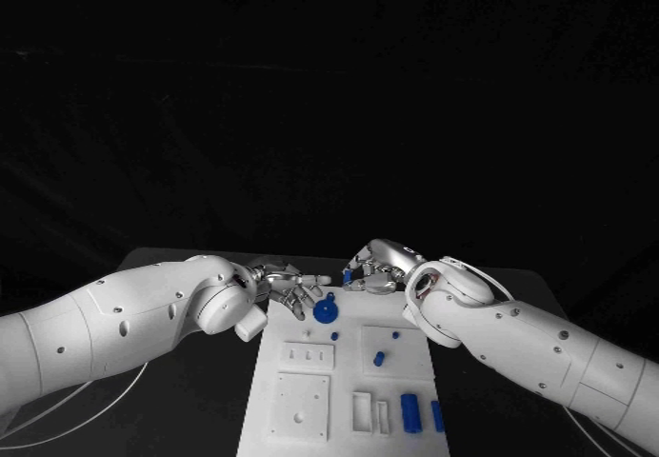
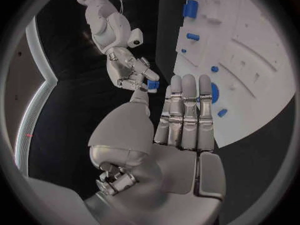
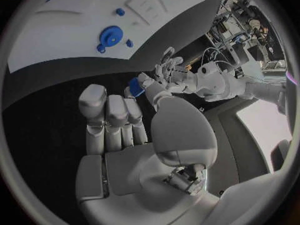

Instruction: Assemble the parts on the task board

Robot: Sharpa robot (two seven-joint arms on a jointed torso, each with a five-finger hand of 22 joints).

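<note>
The white task board [image 1: 309, 419] lies in the middle of the black table. A round blue disc [image 1: 326, 311] sits near its far end, and it also shows in the wrist views as the disc [image 2: 214, 92] and the disc [image 3: 112, 35]. My left hand [image 1: 289, 286] hovers just left of the disc with its fingers [image 2: 184, 115] straight and nothing in them. My right hand [image 1: 379, 270] is beyond the board's far edge and pinches a small blue part [image 2: 152, 85] between thumb and fingers; the same part [image 3: 134, 88] shows at its fingertips. The two hands are close but apart.
Blue cylinders [image 1: 410, 411] lie at the board's near right, beside white slotted blocks [image 1: 369, 411]. A small blue peg [image 1: 379, 359] stands in a square pad, with tiny blue studs [image 1: 336, 334] close to the disc. Cables [image 1: 83, 405] trail beside the left arm.
</note>
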